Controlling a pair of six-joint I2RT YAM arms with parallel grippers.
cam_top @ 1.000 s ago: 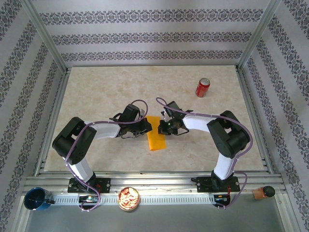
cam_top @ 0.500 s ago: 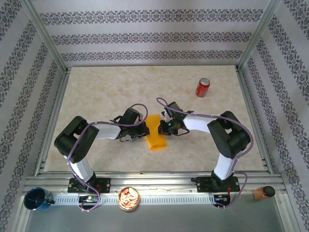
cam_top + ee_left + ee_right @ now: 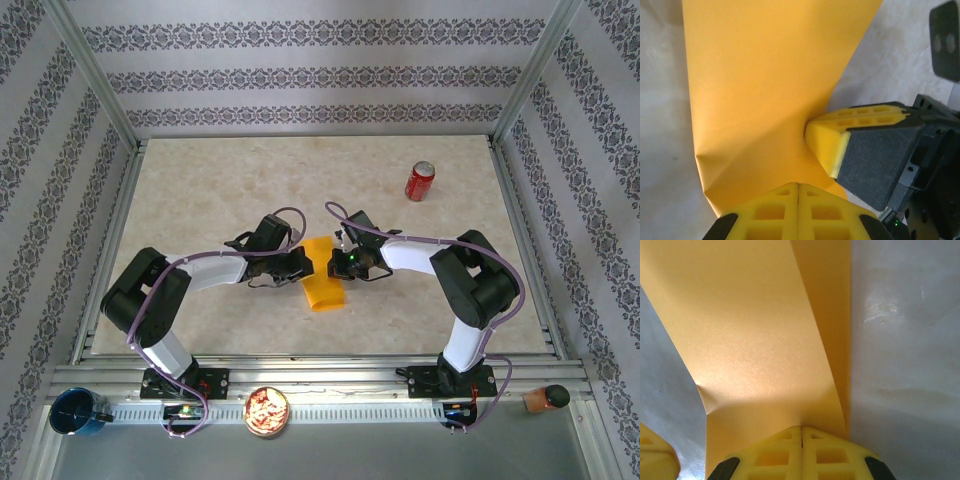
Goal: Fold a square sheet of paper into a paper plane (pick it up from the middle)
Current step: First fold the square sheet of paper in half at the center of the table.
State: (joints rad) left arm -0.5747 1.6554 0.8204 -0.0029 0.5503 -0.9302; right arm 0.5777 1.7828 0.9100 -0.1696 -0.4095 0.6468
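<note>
Partly, paper [image 3: 765, 340] edge behind the closed right tool [image 3: 801, 429].

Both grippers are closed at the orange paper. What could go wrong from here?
1. The left gripper and the right gripper, both shut, touch the square sheet of paper close together; they might bump each other.
2. A kink marks the sheet's edge; pushing could crease it off line or tear it.
3. Whether either tip truly pinches the sheet is unclear, so it may slip.

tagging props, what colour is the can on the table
The can is red with a silvery top, best seen in the top external view.
</note>
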